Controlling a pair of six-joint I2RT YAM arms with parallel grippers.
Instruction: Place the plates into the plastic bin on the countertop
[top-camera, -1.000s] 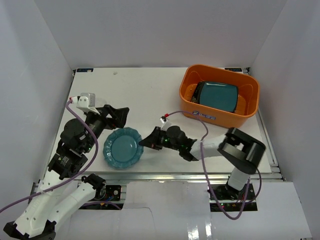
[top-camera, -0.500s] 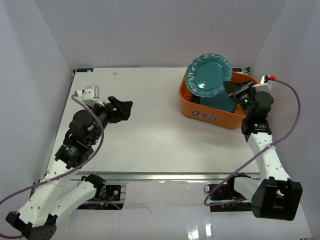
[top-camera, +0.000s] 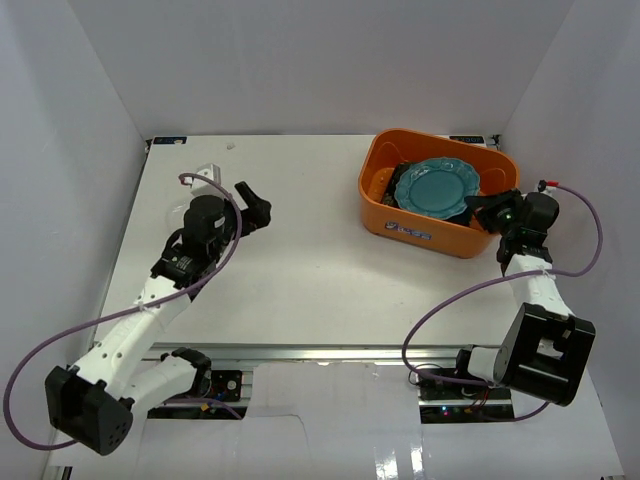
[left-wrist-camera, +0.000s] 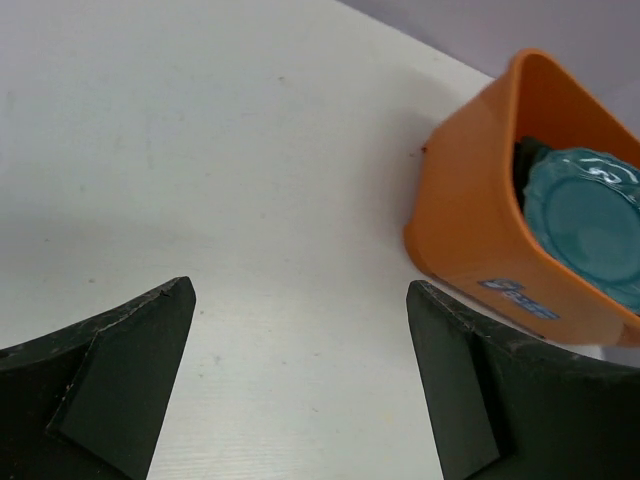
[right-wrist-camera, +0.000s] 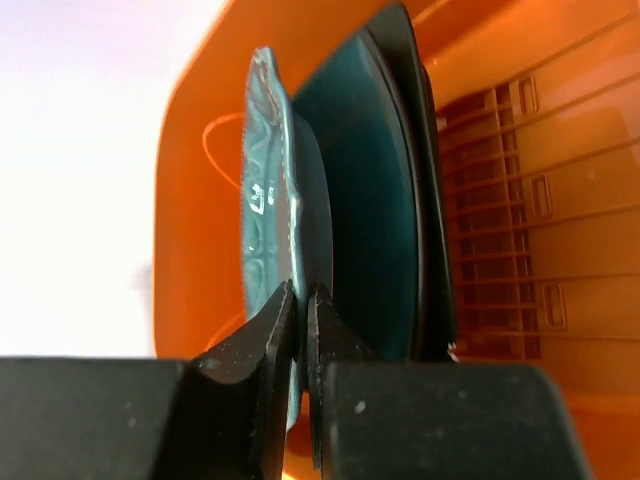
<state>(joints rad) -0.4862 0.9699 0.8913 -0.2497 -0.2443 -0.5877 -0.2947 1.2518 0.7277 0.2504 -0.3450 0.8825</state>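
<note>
Top external shows the right gripper (top-camera: 487, 212) pinched on the rim of the blue round plate (top-camera: 437, 188), which lies inside the orange bin (top-camera: 430, 232) against a dark teal square plate (right-wrist-camera: 360, 200). Meanwhile the left gripper (top-camera: 258, 205) gapes wide over the countertop (top-camera: 320, 260), well apart from the bin.

You've got a flat white counter (top-camera: 310, 290), evenly lit, boxed by plain white walls (top-camera: 300, 60) on three sides, silver metal rail (top-camera: 330, 352) along its near edge.
</note>
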